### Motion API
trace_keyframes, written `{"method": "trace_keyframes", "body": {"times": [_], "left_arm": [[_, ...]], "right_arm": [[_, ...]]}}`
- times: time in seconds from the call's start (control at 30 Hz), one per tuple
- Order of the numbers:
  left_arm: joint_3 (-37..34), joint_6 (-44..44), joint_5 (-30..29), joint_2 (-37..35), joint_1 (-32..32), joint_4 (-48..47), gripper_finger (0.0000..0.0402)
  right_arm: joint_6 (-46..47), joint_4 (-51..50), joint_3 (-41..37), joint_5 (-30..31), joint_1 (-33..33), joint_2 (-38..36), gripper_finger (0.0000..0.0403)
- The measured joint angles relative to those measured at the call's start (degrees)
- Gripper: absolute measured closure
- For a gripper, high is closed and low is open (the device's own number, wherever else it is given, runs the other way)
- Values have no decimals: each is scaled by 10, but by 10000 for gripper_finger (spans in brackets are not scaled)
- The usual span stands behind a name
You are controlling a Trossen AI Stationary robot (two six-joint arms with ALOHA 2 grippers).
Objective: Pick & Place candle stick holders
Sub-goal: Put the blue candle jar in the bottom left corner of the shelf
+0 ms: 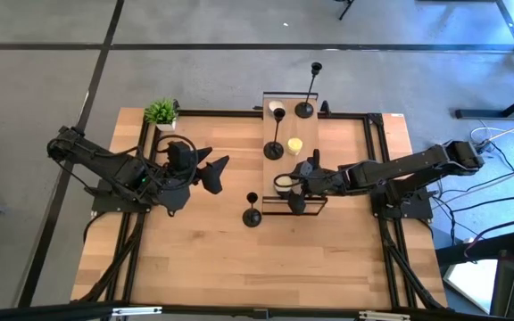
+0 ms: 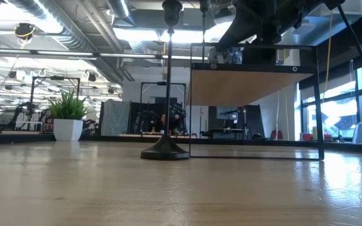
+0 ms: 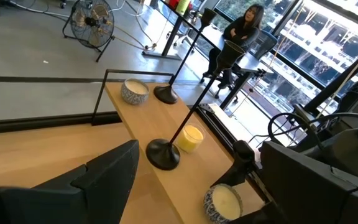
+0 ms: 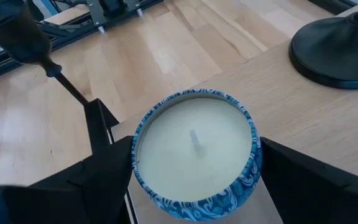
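Two tall black candle stick holders stand by their round bases on a raised wooden shelf: one mid-shelf, one at its far end. A short holder stands on the table in front of the shelf. My right gripper is open at the shelf's near end, a finger on either side of a blue-patterned candle tin. My left gripper hovers open left of the shelf, above the table, with nothing between its fingers. My right gripper's fingers stand close against two opposite sides of the candle tin's wall, slanting down from the table's right. I cannot tell whether they touch it.
The shelf also carries a white candle and a yellow candle. A small green potted plant stands at the table's far left corner. A black frame rail borders the tabletop. Bare wood lies near the front edge.
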Motion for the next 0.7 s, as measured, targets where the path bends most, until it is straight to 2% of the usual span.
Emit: {"method": "trace_keyframes", "body": {"times": [0.43,0.7], "left_arm": [[0,-3,0,0,-4,0,68],[0,-5,-4,0,-8,0,68]], "right_arm": [[-7,0,0,18,3,0,70],[54,-5,0,6,3,0,70]]}}
